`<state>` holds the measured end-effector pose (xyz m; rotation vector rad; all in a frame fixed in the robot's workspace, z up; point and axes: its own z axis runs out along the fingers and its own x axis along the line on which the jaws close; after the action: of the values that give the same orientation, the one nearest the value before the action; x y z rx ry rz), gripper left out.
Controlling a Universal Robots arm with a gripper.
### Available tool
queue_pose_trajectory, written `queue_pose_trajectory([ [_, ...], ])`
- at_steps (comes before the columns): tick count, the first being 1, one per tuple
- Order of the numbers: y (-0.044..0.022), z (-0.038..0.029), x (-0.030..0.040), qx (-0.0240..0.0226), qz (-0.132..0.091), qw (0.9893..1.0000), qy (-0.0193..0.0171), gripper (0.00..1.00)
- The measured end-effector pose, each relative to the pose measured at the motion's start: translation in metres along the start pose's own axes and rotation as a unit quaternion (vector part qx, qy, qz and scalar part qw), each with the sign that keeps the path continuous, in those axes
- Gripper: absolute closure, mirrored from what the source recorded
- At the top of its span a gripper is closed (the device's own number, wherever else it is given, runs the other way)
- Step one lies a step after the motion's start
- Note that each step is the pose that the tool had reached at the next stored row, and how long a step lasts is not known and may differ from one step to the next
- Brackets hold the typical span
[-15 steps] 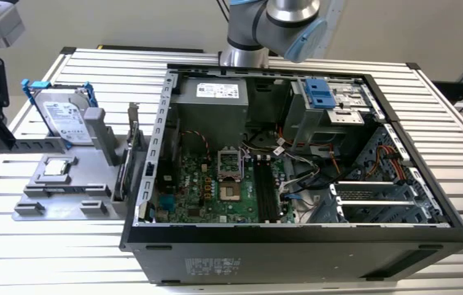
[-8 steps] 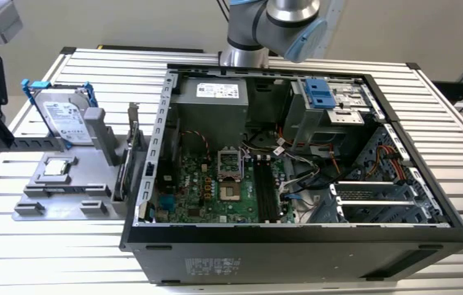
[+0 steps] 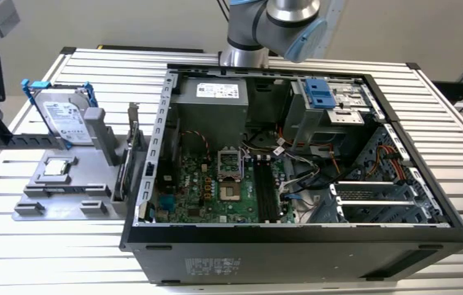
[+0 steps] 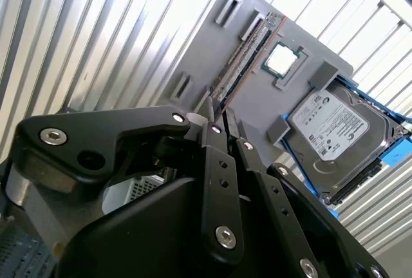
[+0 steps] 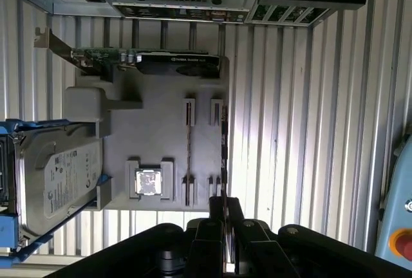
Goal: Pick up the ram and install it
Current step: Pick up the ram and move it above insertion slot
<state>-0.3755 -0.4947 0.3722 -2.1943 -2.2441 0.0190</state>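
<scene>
The ram [image 4: 248, 56] is a thin dark green stick held in my gripper; another stands on edge in a slot of the grey holder tray [image 4: 257, 98], beside a square processor chip [image 4: 282, 59]. My gripper [image 4: 219, 112] hangs well above the tray, its black fingers close together and holding the ram. In the first wrist view the gripper [image 5: 224, 206] lines up with the tray's [image 5: 161, 136] long edge nearest the bare table. In the exterior view the tray [image 3: 67, 190] lies at the exterior view's left of the open computer case [image 3: 297, 233], and the arm [image 3: 268, 27] rises behind the case.
A hard drive [image 3: 64, 120] in a blue bracket and a card with a metal bracket [image 5: 148, 62] stand on the same tray. The case's motherboard has long black slots [image 3: 268, 190]. The ribbed metal table [image 5: 290, 130] stretches around them.
</scene>
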Motion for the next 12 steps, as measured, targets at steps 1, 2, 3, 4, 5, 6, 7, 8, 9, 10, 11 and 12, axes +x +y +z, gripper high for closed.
queue_pose_trajectory([
  [1,-0.0001,-0.0005,0.0,0.0,0.0,1.0,0.0,1.0],
  [2,0.0,-0.001,0.0,-0.0001,0.0,1.0,0.0001,1.0],
  [3,-0.0001,-0.0016,0.0,0.0,0.0,1.0,0.0,1.0],
  [4,-0.0001,-0.0022,0.0,0.0,0.0,1.0,0.0,1.0],
  [5,-0.0001,-0.0028,0.0,0.0,0.0,1.0,0.0,1.0],
  [6,-0.0001,-0.0034,0.0,0.0,0.0,1.0,0.0,1.0],
  [7,-0.0001,-0.004,0.0,0.0,0.0,1.0,0.0,1.0],
  [8,-0.0001,-0.0047,0.0,0.0,0.0,1.0,0.0,1.0],
  [9,-0.0001,-0.0054,0.0,0.0,0.0,1.0,0.0,1.0],
  [10,-0.0001,-0.006,-0.0001,0.0,0.0,1.0,0.0,1.0],
  [11,-0.0001,-0.0067,0.0,0.0,0.0,1.0,0.0,1.0],
  [12,-0.0001,-0.0074,0.0,0.0,0.0,1.0,0.0,1.0],
])
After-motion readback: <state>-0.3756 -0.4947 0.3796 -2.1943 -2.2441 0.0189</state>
